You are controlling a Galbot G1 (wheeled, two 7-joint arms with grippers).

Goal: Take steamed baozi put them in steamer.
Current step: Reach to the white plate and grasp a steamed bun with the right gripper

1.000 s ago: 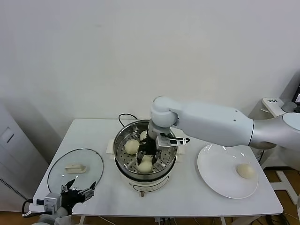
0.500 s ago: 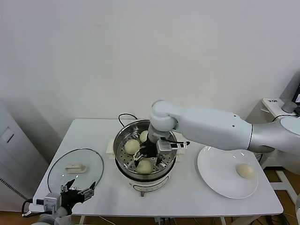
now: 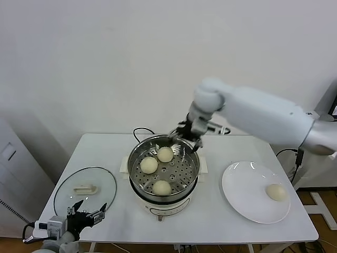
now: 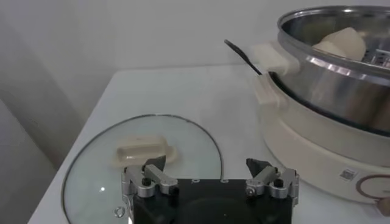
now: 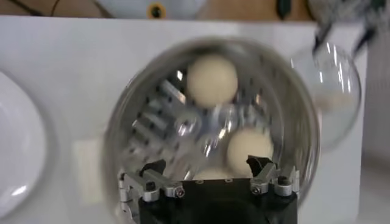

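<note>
The steel steamer [image 3: 174,199] stands mid-table and holds three baozi on its perforated tray: one at the back [image 3: 165,154], one at the left [image 3: 149,164], one at the front [image 3: 161,187]. A fourth baozi [image 3: 275,191] lies on the white plate [image 3: 245,200] at the right. My right gripper [image 3: 187,135] is open and empty, raised above the steamer's far right rim. In the right wrist view the gripper [image 5: 207,165] looks down on the steamer [image 5: 116,140] and its buns [image 5: 211,79]. My left gripper [image 3: 84,216] is open and empty at the table's front left corner.
The glass lid [image 3: 102,182] with a cream handle lies flat at the front left, just ahead of the left gripper [image 4: 207,165]; it also shows in the left wrist view [image 4: 183,134]. A black cord [image 3: 138,132] runs behind the steamer. A wall is close behind the table.
My right gripper has risen out of the steamer and moved back and to the right, leaving the front baozi on the tray. The left arm has stayed put.
</note>
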